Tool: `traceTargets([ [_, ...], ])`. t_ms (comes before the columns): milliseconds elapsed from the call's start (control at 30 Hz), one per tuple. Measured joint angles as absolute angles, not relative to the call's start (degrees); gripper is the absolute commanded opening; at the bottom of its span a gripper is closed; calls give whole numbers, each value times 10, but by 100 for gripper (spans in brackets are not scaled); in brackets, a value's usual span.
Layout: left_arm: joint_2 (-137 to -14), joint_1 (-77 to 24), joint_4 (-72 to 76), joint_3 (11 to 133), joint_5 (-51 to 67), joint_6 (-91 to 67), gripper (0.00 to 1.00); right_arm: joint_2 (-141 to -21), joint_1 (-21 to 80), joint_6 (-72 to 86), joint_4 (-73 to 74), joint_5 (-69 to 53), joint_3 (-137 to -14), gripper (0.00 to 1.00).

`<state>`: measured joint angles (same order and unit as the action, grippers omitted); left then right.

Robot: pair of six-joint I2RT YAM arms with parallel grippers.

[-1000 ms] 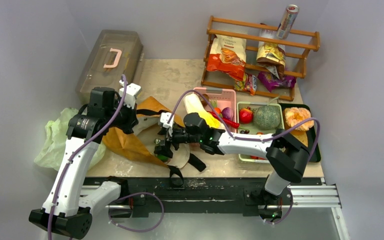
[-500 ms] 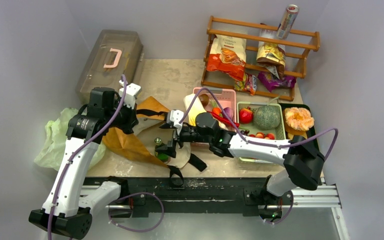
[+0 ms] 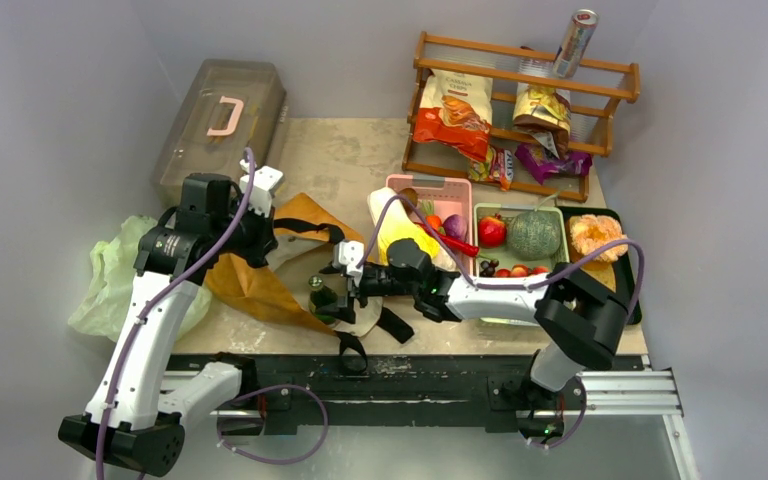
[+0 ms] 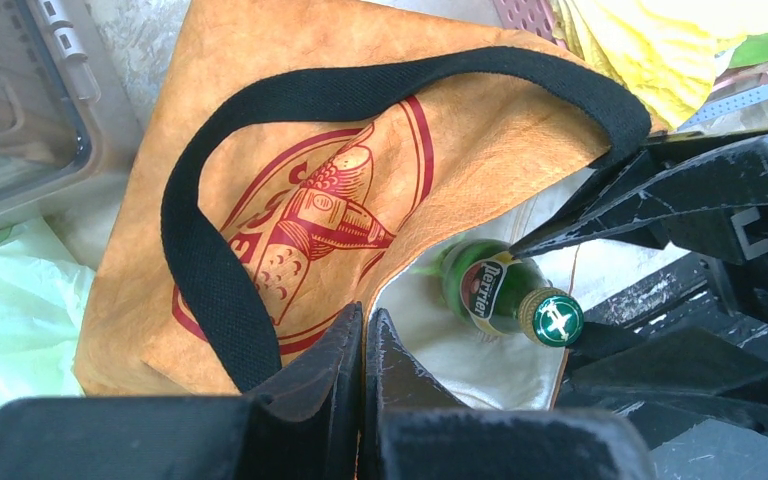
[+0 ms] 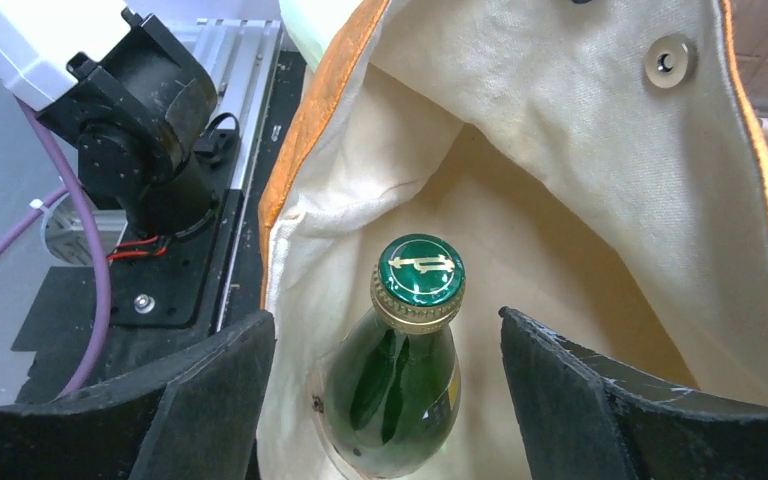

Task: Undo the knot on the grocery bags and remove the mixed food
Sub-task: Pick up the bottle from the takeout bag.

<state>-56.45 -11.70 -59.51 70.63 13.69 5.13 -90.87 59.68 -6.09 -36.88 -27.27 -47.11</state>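
The left gripper (image 4: 363,345) pinches the rim of the tote (image 4: 260,130). The right gripper (image 5: 385,330) stands wide open around the bottle (image 5: 400,400), not touching it.

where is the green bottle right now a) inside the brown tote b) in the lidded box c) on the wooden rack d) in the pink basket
A: the green bottle sits inside the tote, on its cream lining, with the right fingers open either side.

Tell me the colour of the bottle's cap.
Dark green cap with a gold emblem; the right wrist view shows it best.
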Motion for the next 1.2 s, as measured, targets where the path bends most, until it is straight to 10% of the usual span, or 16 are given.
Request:
traceTargets([
  [700, -549, -117, -596, 704, 139, 51, 0, -991, 598, -56, -523, -280, -466, 56],
  [1067, -548, -117, -596, 702, 139, 51, 0, -993, 600, -45, -529, -281, -482, 1],
  [1200, -547, -117, -596, 701, 140, 51, 0, -994, 601, -45, -524, -280, -486, 0],
])
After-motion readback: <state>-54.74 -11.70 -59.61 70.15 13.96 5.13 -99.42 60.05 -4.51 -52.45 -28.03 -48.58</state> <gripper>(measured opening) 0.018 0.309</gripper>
